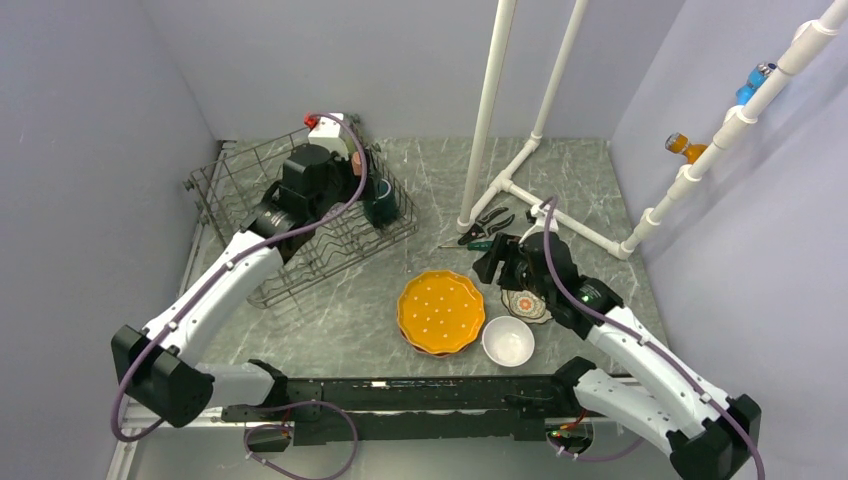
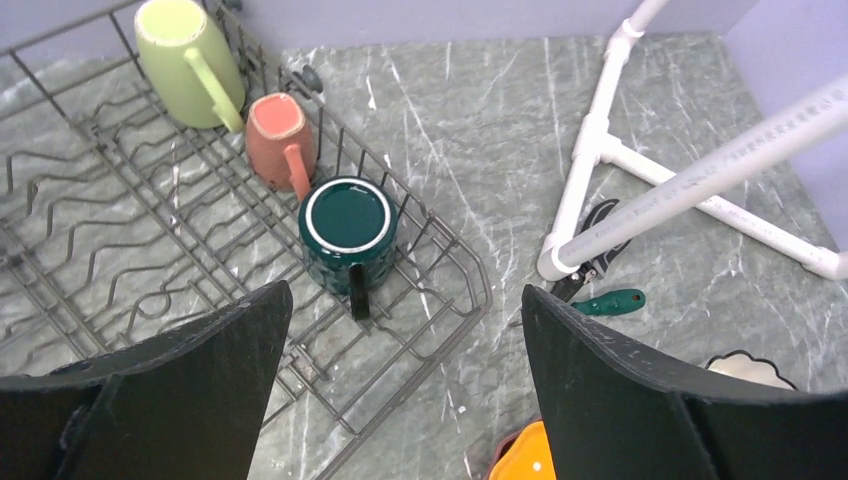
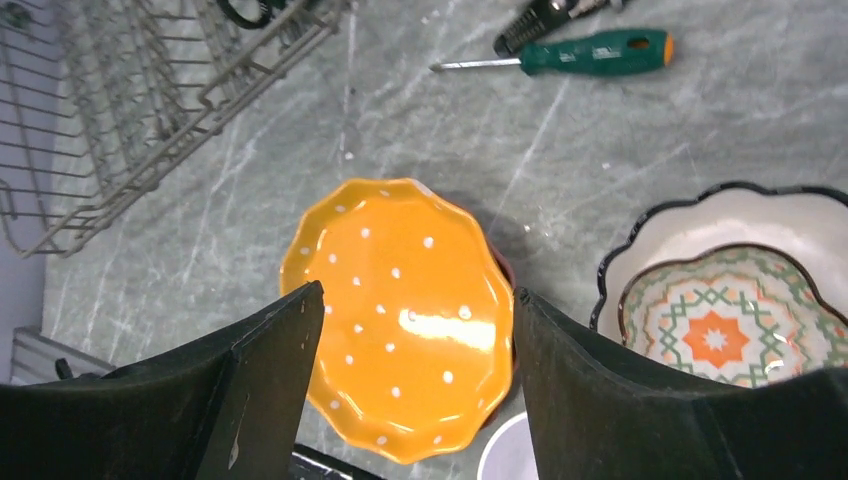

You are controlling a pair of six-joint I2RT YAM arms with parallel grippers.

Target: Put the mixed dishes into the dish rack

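Our right gripper hangs spread above the orange plate, centre frame; probably slippery and brittle, best pinched at its scalloped rim. Our left gripper is spread too.

A green-handled screwdriver with an orange end cap lies flat on the grey-green marbled table, its bare shaft pointing away from the handle. It is just beside the black-handled pliers, and both sit near the foot of a white pipe frame whose uprights rise out of view. Along the pale lilac wall on the right runs another white pipe carrying an orange fitting and a blue fitting, possibly valves.
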